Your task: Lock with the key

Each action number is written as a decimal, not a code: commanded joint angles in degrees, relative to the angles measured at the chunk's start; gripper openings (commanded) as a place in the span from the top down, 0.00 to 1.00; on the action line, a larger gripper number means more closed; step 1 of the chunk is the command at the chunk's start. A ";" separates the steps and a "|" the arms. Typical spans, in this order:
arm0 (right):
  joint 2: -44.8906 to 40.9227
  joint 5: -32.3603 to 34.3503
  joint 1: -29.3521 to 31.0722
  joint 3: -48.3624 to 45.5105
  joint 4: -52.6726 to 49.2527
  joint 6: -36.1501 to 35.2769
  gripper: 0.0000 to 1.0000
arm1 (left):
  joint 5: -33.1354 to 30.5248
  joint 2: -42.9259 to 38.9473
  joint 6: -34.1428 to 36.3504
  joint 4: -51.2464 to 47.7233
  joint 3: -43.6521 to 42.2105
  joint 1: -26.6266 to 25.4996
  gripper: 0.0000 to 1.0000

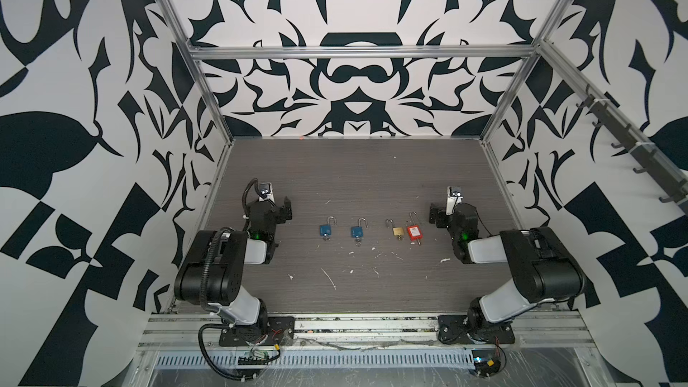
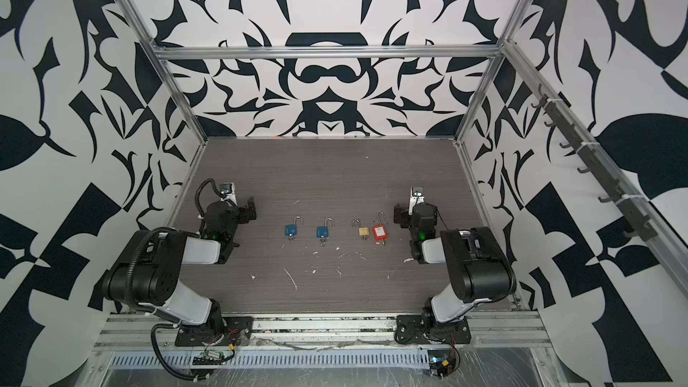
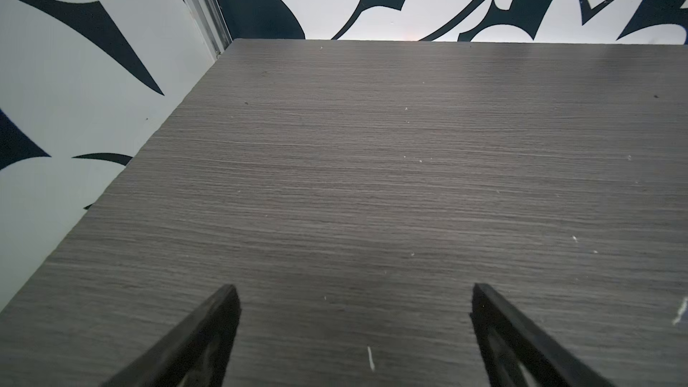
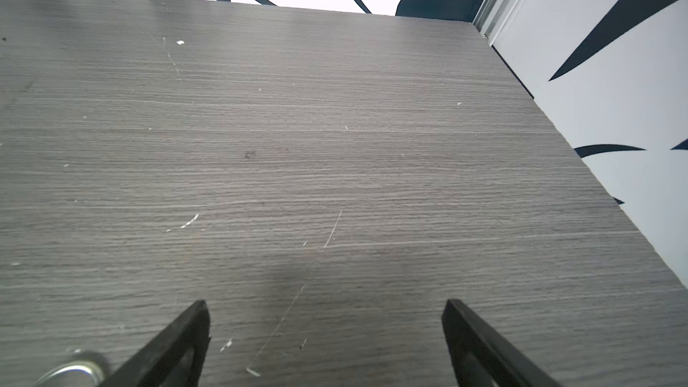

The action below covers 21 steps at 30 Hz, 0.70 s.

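Several padlocks lie in a row mid-table in both top views: two blue ones (image 1: pixel 325 230) (image 1: pixel 357 231), a brass one (image 1: pixel 398 231) and a red one (image 1: pixel 413 232). Each has its shackle raised and a key (image 1: pixel 418 243) sticking out of its near end. My left gripper (image 1: pixel 286 210) hovers low, left of the row, open and empty (image 3: pixel 353 288). My right gripper (image 1: pixel 433 214) sits just right of the red padlock, open and empty (image 4: pixel 325 303). A shiny shackle bend (image 4: pixel 74 366) shows at the edge of the right wrist view.
The grey wood-grain table (image 1: pixel 353 180) carries white scuffs and flecks (image 1: pixel 329 279) in front of the locks. Patterned walls and aluminium frame posts (image 1: pixel 208 106) close in three sides. A metal rail (image 1: pixel 353 329) holding both arm bases runs along the front edge.
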 commanded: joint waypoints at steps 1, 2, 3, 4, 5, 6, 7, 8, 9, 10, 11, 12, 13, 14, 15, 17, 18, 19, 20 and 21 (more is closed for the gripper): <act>-1.06 -0.27 -0.17 0.93 1.33 0.10 0.01 | 0.49 -0.34 -0.22 1.36 -0.31 0.34 0.01; -1.14 -0.36 -0.17 0.93 1.30 -0.08 0.01 | 0.50 -0.39 -0.22 1.46 -0.26 0.31 0.01; -1.11 -0.41 -0.13 0.93 1.26 -0.09 0.01 | 0.40 -0.23 -0.27 1.46 -0.33 0.20 0.01; -1.12 -0.45 -0.20 0.92 1.27 -0.09 0.01 | 0.17 -0.23 -0.30 1.38 -0.26 0.12 0.00; -1.09 -0.45 -0.12 0.92 1.26 -0.12 0.01 | 0.12 -0.12 -0.21 1.37 -0.16 0.15 0.00; -1.07 -0.45 -0.12 0.93 1.27 -0.08 0.01 | 0.13 -0.12 -0.18 1.31 -0.14 0.13 0.00; -1.09 -0.45 -0.16 1.00 1.27 -0.12 0.01 | 0.27 -0.14 -0.11 1.12 -0.09 0.10 0.00; -1.14 -0.45 -0.12 0.99 1.24 -0.18 0.01 | 0.29 -0.15 -0.13 1.02 0.10 0.12 0.00; -1.13 -0.61 -0.12 0.93 1.30 -0.20 0.01 | 0.38 -0.20 -0.12 1.04 -0.06 0.10 0.00; -1.02 -0.62 -0.20 1.01 1.35 -0.21 0.01 | 0.38 -0.26 -0.12 1.10 -0.01 0.16 0.00; -0.99 -0.84 -0.14 1.09 1.19 -0.45 0.01 | 0.36 -0.21 -0.04 1.11 -0.16 0.14 0.00; -0.91 -0.97 -0.20 1.08 1.22 -0.48 0.01 | 0.38 -0.25 -0.09 1.11 -0.17 0.10 0.00; -1.02 -0.89 -0.18 0.94 1.35 -0.47 0.01 | 0.38 -0.21 -0.07 1.13 -0.16 0.13 0.00; -0.92 -1.14 -0.12 1.10 1.19 -0.54 0.01 | 0.38 -0.22 -0.10 1.11 -0.21 0.11 0.00; -0.94 -1.22 -0.13 1.09 1.24 -0.60 0.01 | 0.38 -0.26 -0.05 1.15 -0.17 0.11 0.00; -0.89 -1.24 -0.15 1.10 1.17 -0.65 0.01 | 0.83 -0.06 0.33 0.34 0.40 0.13 0.01; -0.97 -1.24 -0.14 1.10 1.18 -0.60 0.01 | 0.84 -0.07 0.45 -0.23 0.67 0.15 0.00; -0.92 -1.24 -0.14 1.10 1.18 -0.64 0.01 | 1.05 -0.32 0.40 -0.13 0.48 0.17 0.00; -0.91 -1.24 -0.20 1.10 1.18 -0.68 0.01 | 0.97 -0.22 0.33 0.00 0.43 0.15 0.01; -1.02 -1.24 -0.12 1.05 1.18 -0.57 0.01 | 0.83 -0.16 0.36 0.22 0.43 0.12 0.01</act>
